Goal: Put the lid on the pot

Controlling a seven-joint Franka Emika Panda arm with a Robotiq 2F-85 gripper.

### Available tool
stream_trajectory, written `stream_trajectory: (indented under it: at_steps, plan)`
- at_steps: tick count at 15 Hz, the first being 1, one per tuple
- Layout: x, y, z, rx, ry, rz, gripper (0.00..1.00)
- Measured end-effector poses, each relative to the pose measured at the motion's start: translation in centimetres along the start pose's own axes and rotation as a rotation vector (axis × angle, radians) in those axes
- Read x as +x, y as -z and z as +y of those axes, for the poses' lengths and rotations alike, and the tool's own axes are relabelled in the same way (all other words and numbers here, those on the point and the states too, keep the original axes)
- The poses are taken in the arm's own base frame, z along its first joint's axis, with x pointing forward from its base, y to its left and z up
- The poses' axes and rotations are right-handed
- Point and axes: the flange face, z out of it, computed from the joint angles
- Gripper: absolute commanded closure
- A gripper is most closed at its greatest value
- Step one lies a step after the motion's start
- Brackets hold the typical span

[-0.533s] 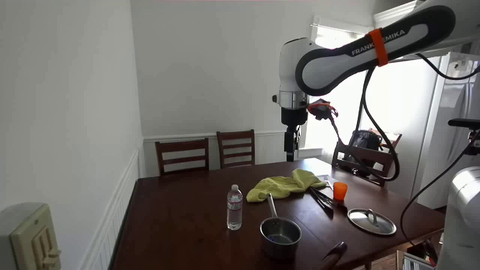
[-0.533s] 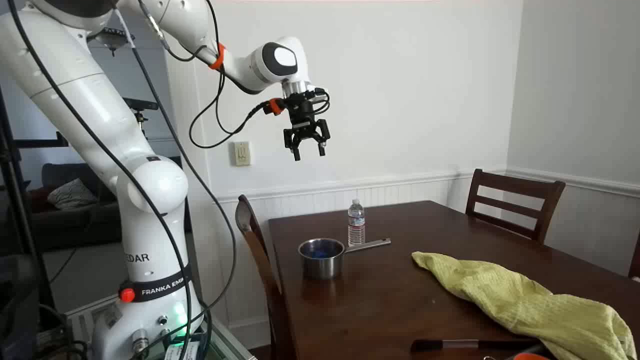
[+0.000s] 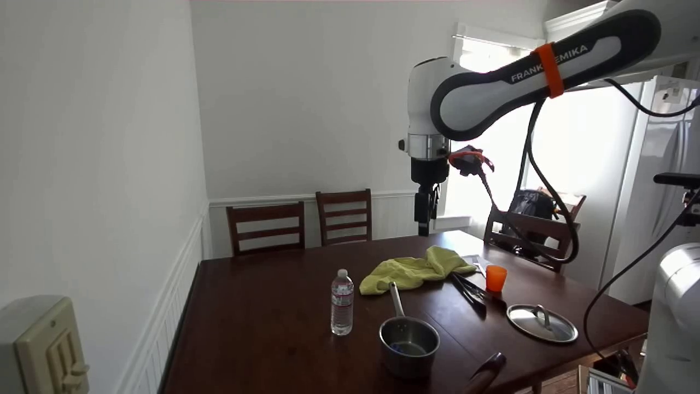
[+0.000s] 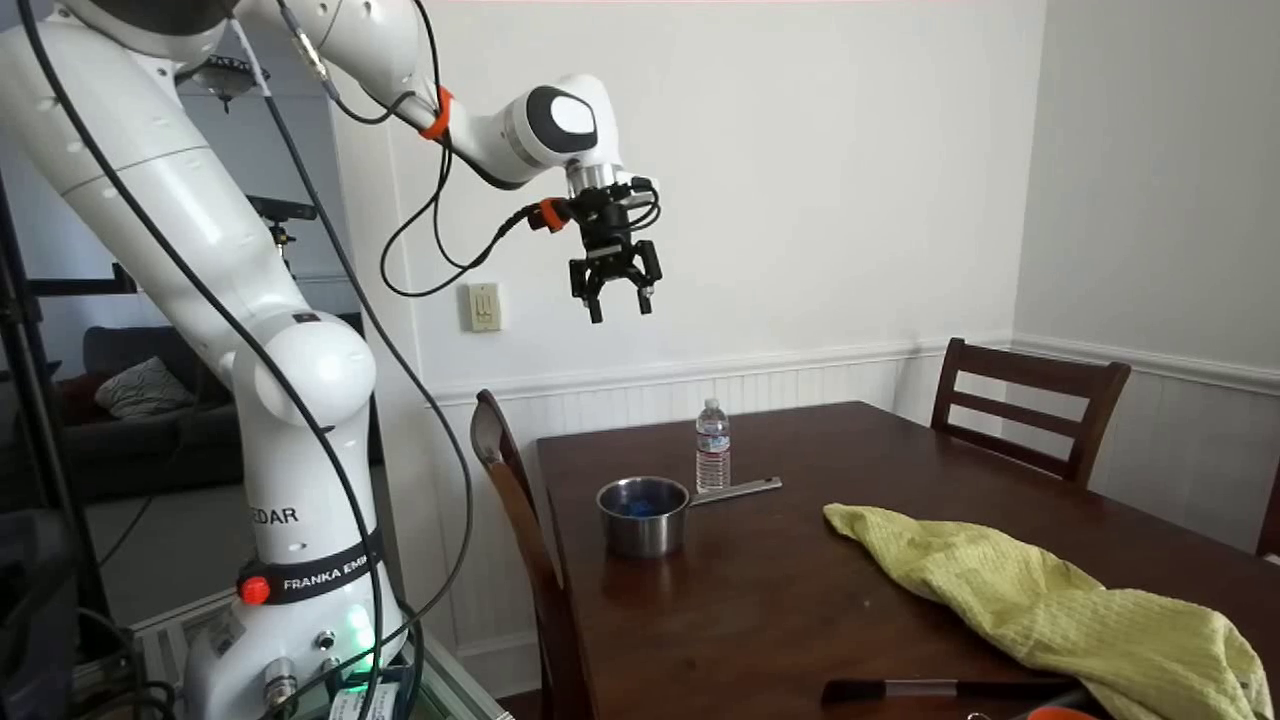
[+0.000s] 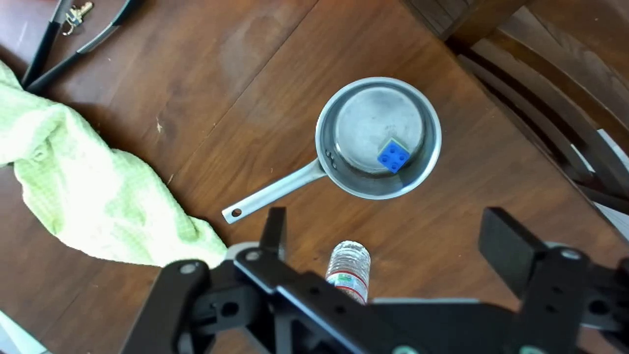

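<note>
High over the table (image 4: 750,620) the claw (image 4: 620,312) points down, jaws spread wide apart. Well below it, the pot (image 4: 643,532) sits upright; in the wrist view it shows just past the jaw tips, handle slanting back toward one of them. Inside the pot, on its floor, a blue block (image 5: 393,156), at the side nearer the claw. As for the lid (image 3: 541,324): flat on the table, handle up, well apart from the pot, low and to the right of the claw in an exterior view. Between claw and lid in that same view: tongs (image 3: 469,293) and an upright orange cup (image 3: 496,278). Seen from the wrist, the bottle (image 5: 350,268) shows in the gap of the jaws, partly hidden by the claw; both exterior views show it standing. Left of the claw in the wrist view, a crumpled yellow-green cloth (image 5: 98,182), tongs touching its edge; a key (image 5: 84,10) just beside the tongs.
</note>
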Motion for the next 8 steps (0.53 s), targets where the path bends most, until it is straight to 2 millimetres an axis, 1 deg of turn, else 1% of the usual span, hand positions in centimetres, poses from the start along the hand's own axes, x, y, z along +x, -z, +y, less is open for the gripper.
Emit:
stream_trajectory:
  at_steps: [1,3,5,8]
  plan:
    - [-0.1,-0.7,0.9,0.008,-0.025,-0.014,0.0]
    - [-1.1,-3.5,3.8,0.039,-0.069,-0.076,0.0]
    - [-3.3,-7.6,7.5,0.083,-0.13,-0.171,0.0]
    - [-7.9,-13.2,13.0,0.121,-0.294,-0.256,0.0]
